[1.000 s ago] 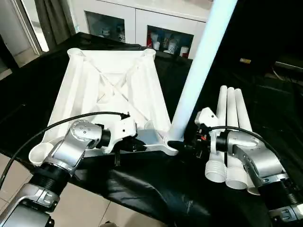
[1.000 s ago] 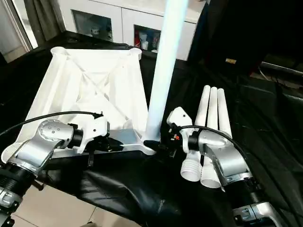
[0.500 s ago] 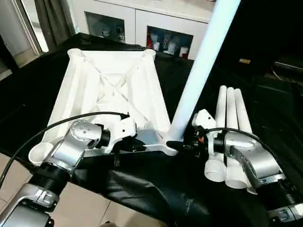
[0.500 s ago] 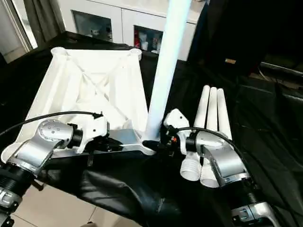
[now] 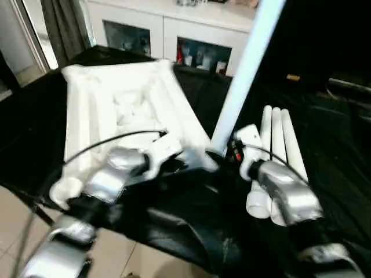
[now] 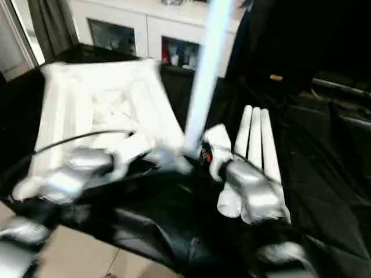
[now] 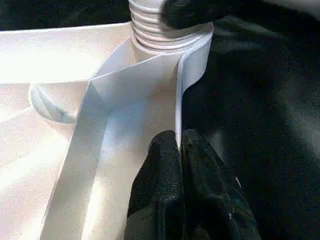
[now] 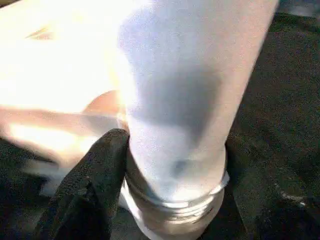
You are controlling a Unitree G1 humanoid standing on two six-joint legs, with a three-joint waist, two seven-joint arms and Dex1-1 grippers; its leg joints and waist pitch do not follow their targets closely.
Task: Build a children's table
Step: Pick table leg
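The white table top (image 5: 116, 110) lies underside up on the black cloth. One white leg (image 5: 243, 69) stands tilted in its near right corner socket. My right gripper (image 5: 223, 153) is shut on the base of this leg. In the right wrist view one black finger (image 8: 90, 190) presses against the leg (image 8: 185, 100), and the other finger shows on its right side. My left gripper (image 5: 174, 165) is shut on the top's near rim. The left wrist view shows its fingers (image 7: 165, 165) pinching the thin rim wall (image 7: 187, 65) below the leg's threaded base (image 7: 155, 30).
Three spare white legs (image 5: 278, 145) lie side by side on the black cloth (image 5: 330, 145), partly behind my right arm. A white cabinet (image 5: 174, 35) stands behind the table. The cloth hangs over the near edge, with tiled floor (image 5: 17, 220) below at the left.
My right gripper has moved in and closed around the leg's base. The whole picture has shifted and blurred, so the camera has moved. My left gripper keeps its hold on the rim.
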